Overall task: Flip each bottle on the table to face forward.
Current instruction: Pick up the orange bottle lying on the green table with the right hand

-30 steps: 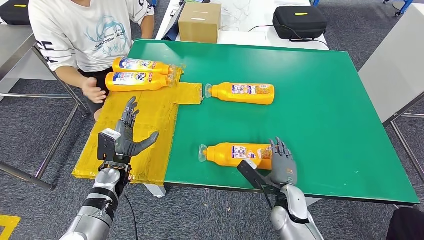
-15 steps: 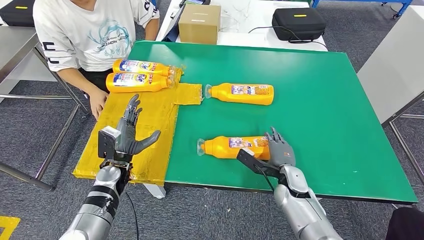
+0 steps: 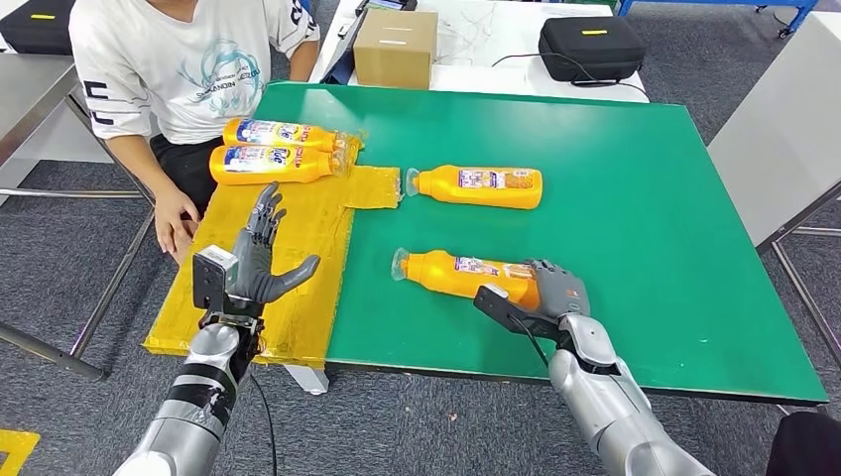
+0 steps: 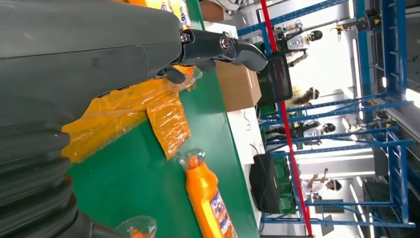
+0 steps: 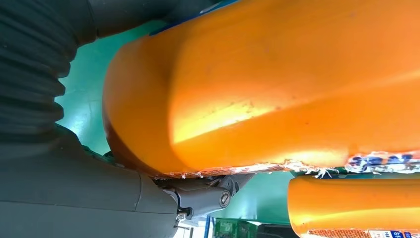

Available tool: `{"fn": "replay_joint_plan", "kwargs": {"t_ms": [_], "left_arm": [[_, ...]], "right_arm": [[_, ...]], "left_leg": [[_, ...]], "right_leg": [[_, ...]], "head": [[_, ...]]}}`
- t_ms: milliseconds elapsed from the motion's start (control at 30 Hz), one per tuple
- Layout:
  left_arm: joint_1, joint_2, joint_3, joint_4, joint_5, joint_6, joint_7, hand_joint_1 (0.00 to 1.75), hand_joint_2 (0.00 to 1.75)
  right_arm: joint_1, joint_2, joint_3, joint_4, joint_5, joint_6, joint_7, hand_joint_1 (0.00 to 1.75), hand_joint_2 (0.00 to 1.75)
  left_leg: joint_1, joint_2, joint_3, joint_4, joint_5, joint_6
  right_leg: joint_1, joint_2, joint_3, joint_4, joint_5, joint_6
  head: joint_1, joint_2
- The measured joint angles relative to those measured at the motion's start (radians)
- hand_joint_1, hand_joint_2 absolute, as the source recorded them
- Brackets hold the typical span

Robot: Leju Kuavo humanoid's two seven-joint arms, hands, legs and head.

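On the green-topped table [image 3: 635,198], the near orange plastic bottle [image 3: 461,275] lies crosswise, cap leftward. The right hand [image 3: 555,293] grips its base end; the left hand [image 3: 256,268] hovers empty, fingers spread, over the table's yellow mat [image 3: 298,228].

Cardboard box [image 3: 396,46], black case [image 3: 593,45]

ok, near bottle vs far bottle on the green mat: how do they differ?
The near bottle lies skewed, base end gripped by the right hand; the far bottle lies straight across the mat, untouched. The near bottle's label is turned partly away from the head view; the far bottle's label faces up. Both are orange, on their sides, clear caps pointing toward the yellow sheet.
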Motion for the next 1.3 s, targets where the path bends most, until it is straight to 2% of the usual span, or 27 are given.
{"fn": "replay_joint_plan", "kwargs": {"t_ms": [100,200,367,567,800,1000,1167,1300], "left_arm": [[-0.002,0.0,0.0,0.001,0.0,0.007,0.0,0.0,1.75],[-0.01,-0.001,0.001,0.014,-0.006,0.039,0.0,0.0,1.75],[-0.031,-0.024,0.003,0.056,-0.015,0.089,0.011,0.0,1.75],[-0.041,-0.045,0.004,0.081,-0.014,0.096,0.023,0.0,1.75],[-0.056,-0.069,0.002,0.105,0.007,0.139,0.101,0.0,1.75],[-0.062,-0.082,-0.012,0.121,0.098,0.041,0.141,0.0,1.75],[-0.063,-0.085,-0.061,0.127,0.153,-0.09,0.177,0.0,1.75],[-0.06,-0.086,-0.1,0.123,0.189,-0.151,0.194,0.0,1.75]], "right_arm": [[-0.002,0.0,-0.001,0.003,-0.043,-0.002,-0.04,1.75,1.75],[0.023,0.013,-0.008,-0.013,-0.133,-0.055,-0.098,1.75,1.75],[0.116,0.081,-0.033,-0.12,-0.343,-0.143,-0.184,1.75,1.75],[0.173,0.128,-0.043,-0.2,-0.407,-0.163,-0.209,1.75,1.75],[0.202,0.199,-0.05,-0.262,-0.563,-0.21,-0.278,1.75,1.75],[0.187,0.241,-0.034,-0.27,-0.662,-0.246,-0.313,1.75,1.75],[0.159,0.268,-0.002,-0.247,-0.704,-0.243,-0.35,1.75,1.75],[0.141,0.287,0.026,-0.215,-0.707,-0.239,-0.365,1.75,1.75]], "left_leg": [[0.0,0.0,0.0,0.0,0.0,0.0],[0.0,0.0,0.0,0.0,0.0,0.0],[0.0,0.0,-0.003,0.0,0.0,0.0],[0.0,-0.001,-0.007,0.0,0.0,0.0],[0.0,-0.001,-0.009,0.0,0.0,0.0],[0.0,-0.001,-0.009,0.0,0.0,0.0],[0.0,-0.001,-0.01,0.0,0.0,0.0],[0.0,-0.001,-0.01,0.0,0.0,0.0]], "right_leg": [[0.0,0.0,0.0,0.0,0.0,0.0],[0.0,0.0,0.0,0.0,0.0,0.0],[0.0,0.0,-0.002,0.001,0.0,0.0],[0.0,0.0,-0.006,0.001,0.0,0.0],[0.0,0.0,-0.008,0.001,0.0,0.0],[0.0,0.0,-0.009,0.001,0.0,0.0],[0.0,0.0,-0.009,0.001,0.0,0.0],[0.0,0.0,-0.009,0.001,0.0,0.0]], "head": [[0.0,0.0],[0.0,0.0],[0.0,0.0],[0.0,0.0],[0.0,0.0],[0.0,0.0],[0.0,0.0],[0.0,0.0]]}}
